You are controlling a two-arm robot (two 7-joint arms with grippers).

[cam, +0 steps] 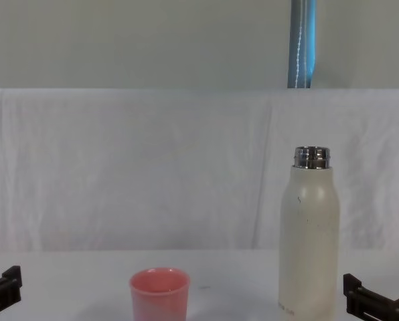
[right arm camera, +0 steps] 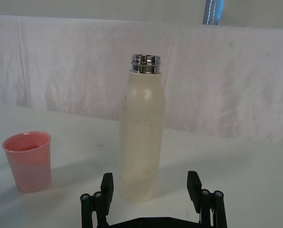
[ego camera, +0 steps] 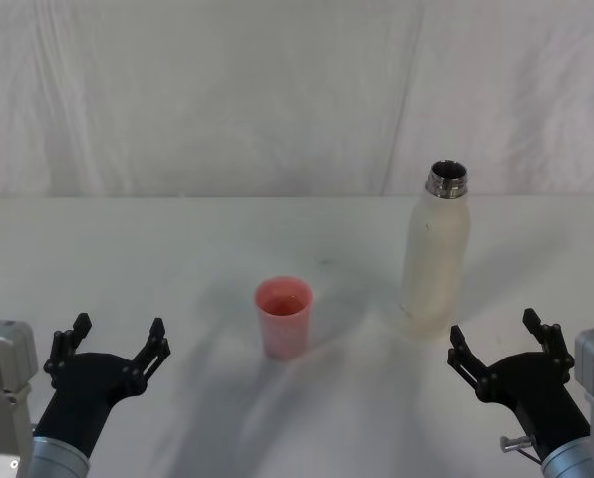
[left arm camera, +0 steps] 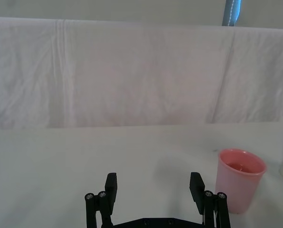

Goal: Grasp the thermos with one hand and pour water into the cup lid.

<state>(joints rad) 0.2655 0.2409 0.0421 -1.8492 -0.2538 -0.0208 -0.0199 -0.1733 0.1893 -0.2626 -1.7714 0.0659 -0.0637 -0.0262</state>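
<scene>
The cream-white thermos (ego camera: 435,254) stands upright and uncapped on the white table, right of centre; it also rises in the right wrist view (right arm camera: 142,133) and the chest view (cam: 309,241). The pink cup lid (ego camera: 283,316) stands upright to its left, apart from it, also seen as the cup lid (left arm camera: 239,179), (right arm camera: 28,160), (cam: 159,294). My right gripper (ego camera: 495,340) is open near the table's front right, just short of the thermos, which lines up between its fingers (right arm camera: 107,185). My left gripper (ego camera: 118,339) is open at the front left, empty, with the cup lid off to its right.
A white cloth (ego camera: 277,90) covers the table and hangs as a backdrop behind it. A blue-grey pole (cam: 302,43) stands behind the backdrop. Bare table lies between the two grippers and behind the cup lid.
</scene>
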